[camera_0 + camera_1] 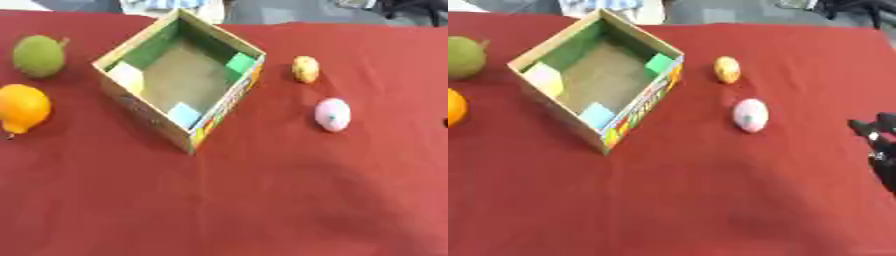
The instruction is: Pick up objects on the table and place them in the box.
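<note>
Box (223,102) sits open-topped on the red cloth (262,200), turned cornerwise so one corner points toward the robot. Cardboard rim, green inner walls, bare brown floor. Outer wall facing the robot's right carries bright print in yellow, red and green; no word of it can be read. Inside, three small flaps or cards lie against the walls: a pale yellow one (128,76) at the left corner, a light blue one (184,114) at the near corner, a green one (240,63) at the right wall. Nothing else shows in the box.

Right of the box, apart from it: a small yellow-orange egg-shaped thing (305,68), and nearer the robot a pale pink egg (332,114) with a small bluish mark on top. The two lie near each other, not touching.

Left of the box: a green round fruit (38,55) with a short stem, and nearer the robot an orange fruit (23,108). Both sit on the cloth, clear of the box.

Right hand (878,142) shows in the right eye view, at the right edge, and just a dark tip of it at the left eye view's right edge: dark fingers, well apart from the pink egg, holding nothing that I can see. Whether they are spread or curled, I cannot tell.
</note>
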`<move>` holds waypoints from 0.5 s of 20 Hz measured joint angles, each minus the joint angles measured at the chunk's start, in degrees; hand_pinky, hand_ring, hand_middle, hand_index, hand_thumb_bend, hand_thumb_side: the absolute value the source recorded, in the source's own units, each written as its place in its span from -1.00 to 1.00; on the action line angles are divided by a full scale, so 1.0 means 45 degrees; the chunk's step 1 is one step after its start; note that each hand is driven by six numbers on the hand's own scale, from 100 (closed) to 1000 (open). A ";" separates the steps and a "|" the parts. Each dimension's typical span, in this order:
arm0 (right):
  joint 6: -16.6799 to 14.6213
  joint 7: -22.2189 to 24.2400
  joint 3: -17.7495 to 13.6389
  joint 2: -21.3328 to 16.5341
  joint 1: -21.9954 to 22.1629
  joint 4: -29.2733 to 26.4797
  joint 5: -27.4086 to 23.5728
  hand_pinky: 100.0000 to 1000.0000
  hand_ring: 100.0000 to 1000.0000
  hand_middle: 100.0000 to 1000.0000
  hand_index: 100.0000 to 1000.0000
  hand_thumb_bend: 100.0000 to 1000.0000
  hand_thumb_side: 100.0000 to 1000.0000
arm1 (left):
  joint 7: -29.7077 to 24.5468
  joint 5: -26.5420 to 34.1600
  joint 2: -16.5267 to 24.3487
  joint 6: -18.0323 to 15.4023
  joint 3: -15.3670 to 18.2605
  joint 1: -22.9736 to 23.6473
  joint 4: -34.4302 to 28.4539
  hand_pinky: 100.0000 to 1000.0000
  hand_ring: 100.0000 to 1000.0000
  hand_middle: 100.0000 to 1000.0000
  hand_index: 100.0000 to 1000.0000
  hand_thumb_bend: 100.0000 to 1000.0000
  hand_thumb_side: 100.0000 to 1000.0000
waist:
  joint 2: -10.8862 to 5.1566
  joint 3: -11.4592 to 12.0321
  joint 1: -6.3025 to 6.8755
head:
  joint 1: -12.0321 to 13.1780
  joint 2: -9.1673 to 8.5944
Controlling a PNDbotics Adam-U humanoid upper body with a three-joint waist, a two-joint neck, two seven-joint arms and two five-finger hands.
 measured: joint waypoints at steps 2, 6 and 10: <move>0.0000 0.0000 -0.0116 -0.0313 0.0003 0.0000 -0.0058 0.84 -1.00 0.34 0.72 -1.00 -0.21 | 0.0000 -0.0037 0.0000 0.0000 -0.0001 0.0000 0.0000 0.63 0.53 0.48 0.55 -1.00 0.05 | 0.0008 0.0000 0.0000 | 0.0000 0.0000; 0.0000 0.0000 -0.0492 -0.1285 0.0107 0.0000 -0.0079 0.80 -1.00 0.35 0.72 -1.00 -0.31 | -0.0001 -0.0105 0.0002 0.0001 -0.0005 -0.0001 0.0000 0.63 0.53 0.48 0.55 -1.00 0.05 | 0.0009 0.0001 -0.0004 | -0.0004 0.0000; -0.0001 -0.0001 -0.0880 -0.2341 0.0316 0.0000 0.0066 0.77 -1.00 0.38 0.73 -1.00 -0.64 | -0.0006 -0.0154 0.0004 0.0003 -0.0012 -0.0009 0.0000 0.63 0.54 0.48 0.55 -1.00 0.05 | 0.0009 0.0020 -0.0004 | -0.0042 -0.0004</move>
